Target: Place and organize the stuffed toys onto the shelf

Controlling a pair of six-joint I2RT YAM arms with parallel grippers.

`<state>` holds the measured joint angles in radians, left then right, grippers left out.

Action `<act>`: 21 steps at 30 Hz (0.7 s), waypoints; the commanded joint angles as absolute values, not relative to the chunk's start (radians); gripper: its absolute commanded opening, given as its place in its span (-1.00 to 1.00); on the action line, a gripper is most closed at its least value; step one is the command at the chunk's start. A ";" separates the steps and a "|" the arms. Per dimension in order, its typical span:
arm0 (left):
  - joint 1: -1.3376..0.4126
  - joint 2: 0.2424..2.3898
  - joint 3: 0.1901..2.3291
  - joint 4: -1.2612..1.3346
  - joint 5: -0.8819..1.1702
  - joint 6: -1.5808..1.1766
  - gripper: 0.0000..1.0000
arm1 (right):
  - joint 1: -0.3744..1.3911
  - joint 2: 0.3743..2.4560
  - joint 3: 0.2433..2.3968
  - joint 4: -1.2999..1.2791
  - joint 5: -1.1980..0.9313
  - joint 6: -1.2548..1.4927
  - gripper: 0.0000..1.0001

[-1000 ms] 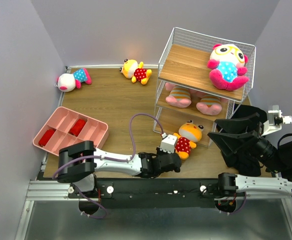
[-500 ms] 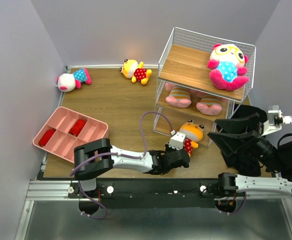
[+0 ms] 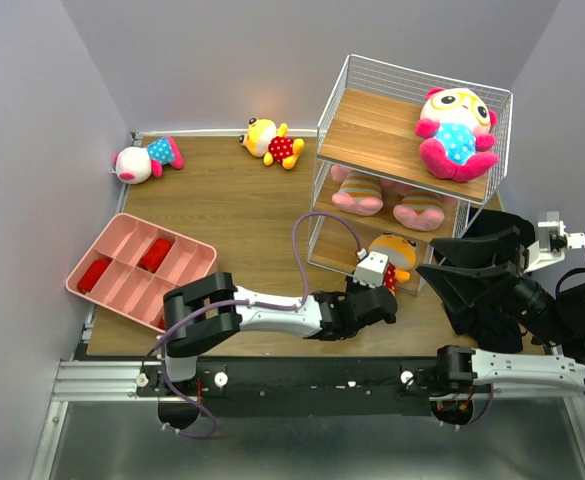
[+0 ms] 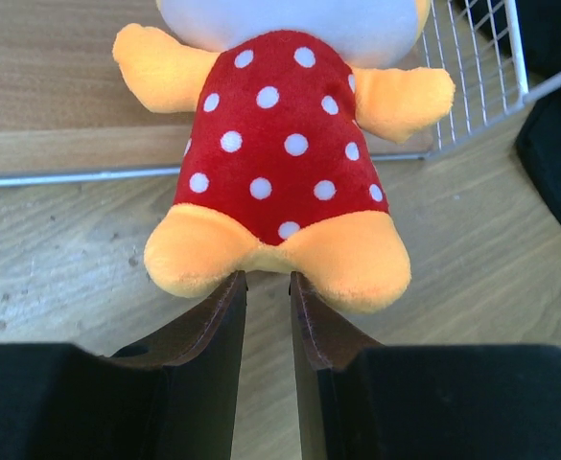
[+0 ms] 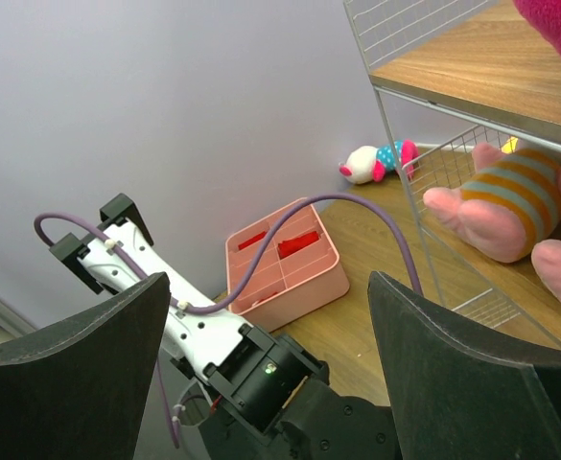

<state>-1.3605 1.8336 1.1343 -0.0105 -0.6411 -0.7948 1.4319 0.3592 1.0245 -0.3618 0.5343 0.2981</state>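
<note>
Left hand (image 4: 268, 280) nearly closed, pinching the yellow toy (image 4: 280, 144) between its feet, right hand (image 5: 270, 287) spread wide

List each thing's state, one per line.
near yellow toy, lying partly on bottom tier
left gripper, nearly shut, tips at its feet
right gripper, open, empty
pink pigs, lying on middle tier
white-faced toy, sitting on top tier
far yellow toy, lying on table
far white-faced toy, lying on table
</note>
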 commanded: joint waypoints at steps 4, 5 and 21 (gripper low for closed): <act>-1.341 1.891 1.183 0.017 -0.701 -0.759 -0.31 | 1.434 0.331 1.015 -0.351 0.529 0.301 0.81; -1.338 1.894 1.184 0.017 -0.701 -0.758 -0.31 | 1.434 0.327 1.014 -0.351 0.531 0.302 0.81; -1.310 1.956 1.249 0.043 -0.732 -0.732 -0.31 | 1.434 0.314 0.999 -0.344 0.538 0.298 0.80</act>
<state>-1.3182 1.9171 1.2118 0.0139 -0.6735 -0.7429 1.4319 0.3325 1.0122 -0.3592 0.5339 0.2985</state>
